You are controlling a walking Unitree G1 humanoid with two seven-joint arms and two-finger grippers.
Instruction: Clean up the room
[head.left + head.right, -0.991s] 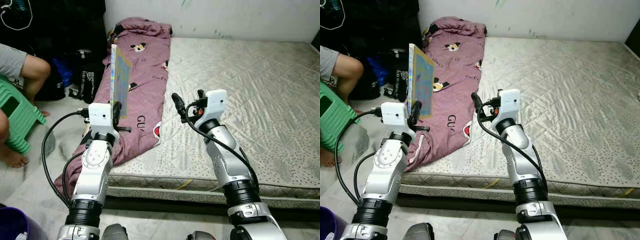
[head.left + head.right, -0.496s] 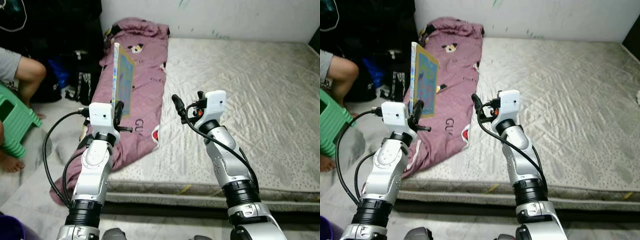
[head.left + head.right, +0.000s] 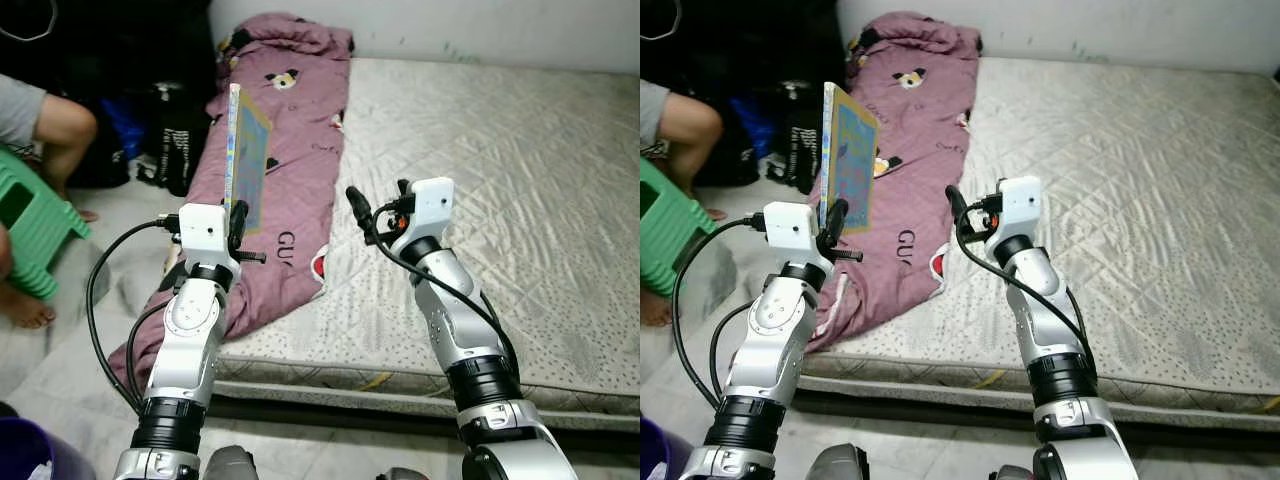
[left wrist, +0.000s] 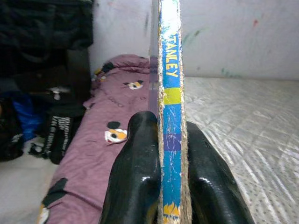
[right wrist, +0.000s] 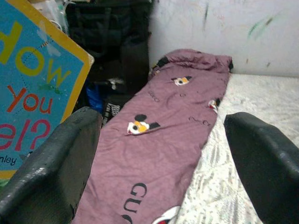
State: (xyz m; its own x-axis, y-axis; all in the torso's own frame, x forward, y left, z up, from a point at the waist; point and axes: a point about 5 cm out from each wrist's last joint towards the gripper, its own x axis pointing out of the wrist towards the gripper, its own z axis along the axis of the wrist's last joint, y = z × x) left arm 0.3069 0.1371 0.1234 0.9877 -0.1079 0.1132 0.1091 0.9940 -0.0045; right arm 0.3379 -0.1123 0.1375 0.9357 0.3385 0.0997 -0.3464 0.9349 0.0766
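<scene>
Bare grey quilted mattress (image 3: 520,190) spread low across the floor against a white wall. Along its left side, a long mauve quilted blanket (image 3: 285,150) printed with cartoon faces and letters, one end spilling over the mattress edge toward the floor. Off to the left, a person's bent knee (image 3: 62,120) above a green plastic stool (image 3: 30,225), with dark bags (image 3: 790,130) stacked near the wall.

Held upright over the blanket's edge: a thin blue children's board book with a yellow border (image 3: 848,160), long axis vertical, spine facing the left wrist camera, cover turned toward the right arm. Lower edge of the book wedged between the two black fingers (image 4: 135,177) of the left gripper (image 3: 236,217), clamped flat against both faces, the rest rising well above the fingertips.

Right gripper (image 3: 377,200) raised over the mattress beside the blanket, fingers (image 5: 56,158) spread wide apart, gripping nothing, well apart from the book.
</scene>
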